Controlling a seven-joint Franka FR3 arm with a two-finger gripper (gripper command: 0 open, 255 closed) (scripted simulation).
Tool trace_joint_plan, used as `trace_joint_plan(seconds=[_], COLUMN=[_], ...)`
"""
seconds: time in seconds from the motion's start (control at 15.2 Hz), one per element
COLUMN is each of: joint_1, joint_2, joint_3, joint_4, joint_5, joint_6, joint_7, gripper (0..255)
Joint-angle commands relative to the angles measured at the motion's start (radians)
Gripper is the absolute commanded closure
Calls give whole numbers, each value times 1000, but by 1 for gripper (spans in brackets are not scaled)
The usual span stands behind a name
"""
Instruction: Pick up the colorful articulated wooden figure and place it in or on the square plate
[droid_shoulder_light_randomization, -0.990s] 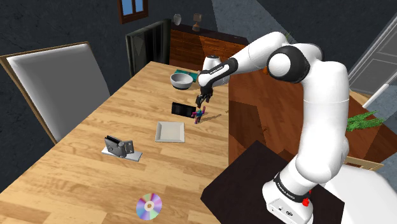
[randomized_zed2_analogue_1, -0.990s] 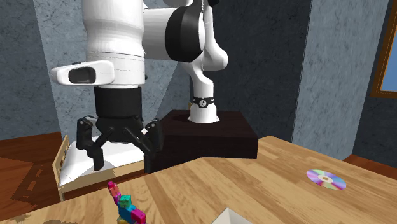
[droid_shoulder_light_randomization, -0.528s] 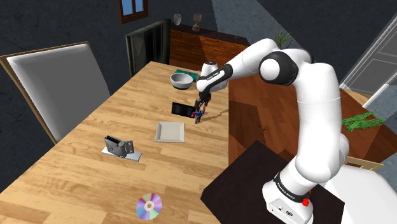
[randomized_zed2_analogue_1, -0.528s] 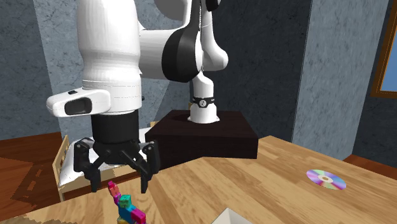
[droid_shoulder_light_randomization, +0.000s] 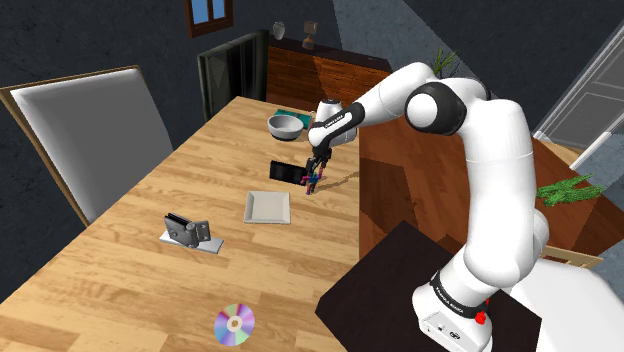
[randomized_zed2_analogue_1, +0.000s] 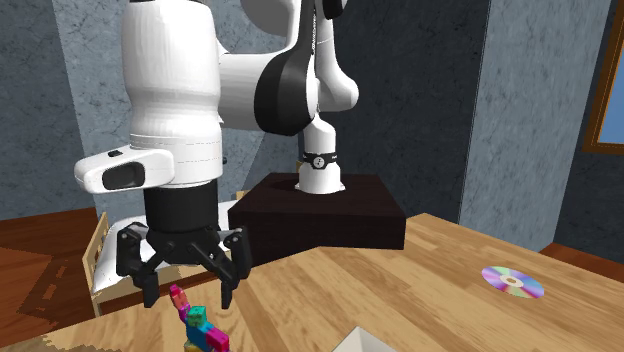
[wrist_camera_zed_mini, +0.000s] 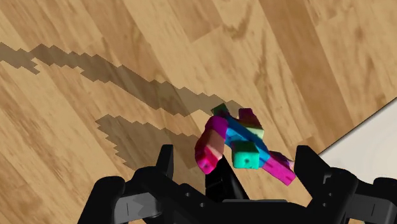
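On the wooden table (droid_shoulder_light_randomization: 120, 290), one colorful jointed figure (wrist_camera_zed_mini: 236, 145) stands near the far right corner of one square white plate (droid_shoulder_light_randomization: 268, 207), as the shoulder view shows it. One black gripper (randomized_zed2_analogue_1: 189, 298), fingers spread wide and grasping nothing, straddles its top. One grey bowl (droid_shoulder_light_randomization: 285, 126) sits farther off; one disc (droid_shoulder_light_randomization: 234, 324) lies nearest.

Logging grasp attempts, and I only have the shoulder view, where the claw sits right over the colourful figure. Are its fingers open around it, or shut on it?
Observer: Open. In the wrist view the claw has one finger on each side of the figure, and neither touches it.
Operator: How far down has it got?
Observer: In the second exterior view its fingertips are about level with the figure's pink top, no lower.
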Motion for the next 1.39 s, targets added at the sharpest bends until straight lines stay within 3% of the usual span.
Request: trace_joint_plan(seconds=[0.0, 0.59, 1.32], joint_1=[0, 0, 5], joint_2=[0, 0, -104], joint_3=[0, 0, -6], joint_4=[0, 0, -3], joint_5=[0, 0, -6], joint_6=[0, 0, -100], joint_7=[0, 0, 0], gripper=[255, 255, 255])
